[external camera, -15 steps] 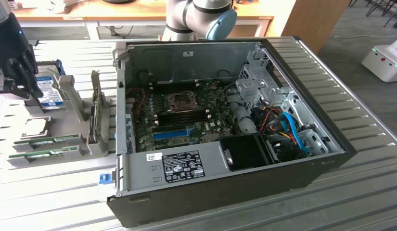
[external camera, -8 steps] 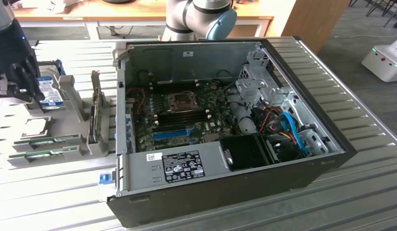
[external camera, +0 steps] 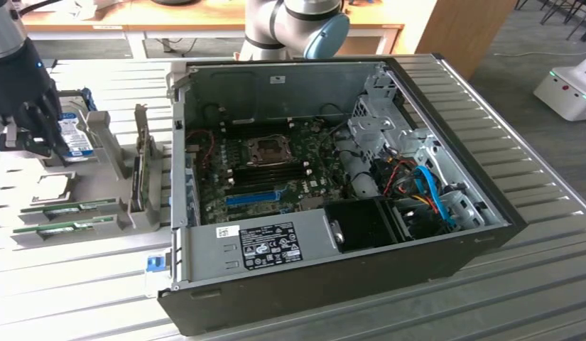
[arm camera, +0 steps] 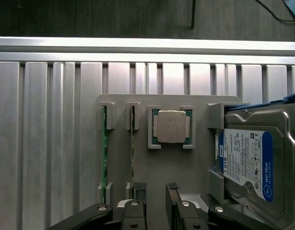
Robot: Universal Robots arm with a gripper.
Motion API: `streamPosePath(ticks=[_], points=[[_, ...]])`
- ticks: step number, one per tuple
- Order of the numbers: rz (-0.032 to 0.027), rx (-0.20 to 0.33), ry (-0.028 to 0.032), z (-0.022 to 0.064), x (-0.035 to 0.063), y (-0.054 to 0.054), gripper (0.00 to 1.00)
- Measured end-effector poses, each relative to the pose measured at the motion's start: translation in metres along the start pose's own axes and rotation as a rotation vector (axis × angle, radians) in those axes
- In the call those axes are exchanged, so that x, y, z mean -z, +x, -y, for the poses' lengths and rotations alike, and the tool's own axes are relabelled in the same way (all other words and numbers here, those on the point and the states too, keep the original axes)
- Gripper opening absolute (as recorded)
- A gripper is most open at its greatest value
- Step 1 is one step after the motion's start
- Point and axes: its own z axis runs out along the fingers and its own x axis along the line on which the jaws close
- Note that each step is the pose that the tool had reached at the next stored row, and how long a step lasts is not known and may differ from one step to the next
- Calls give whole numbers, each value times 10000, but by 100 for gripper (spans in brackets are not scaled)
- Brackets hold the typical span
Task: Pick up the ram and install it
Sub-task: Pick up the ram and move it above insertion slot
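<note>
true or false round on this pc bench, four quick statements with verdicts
1. Two ram sticks stand on edge in slots of the grey holder. True.
2. The gripper holds one of the ram sticks. False: it is open and empty, above the holder.
3. The computer case has its side shut. False: the side is open and the motherboard shows.
4. A processor chip lies in the holder between the ram sticks and the hard drive. True.
</note>
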Motion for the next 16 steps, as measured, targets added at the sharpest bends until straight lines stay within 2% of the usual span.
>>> streamPosePath(ticks=[8,16], points=[[1,0,1,4,-90,3,30],[1,-2,1,4,-93,5,30]])
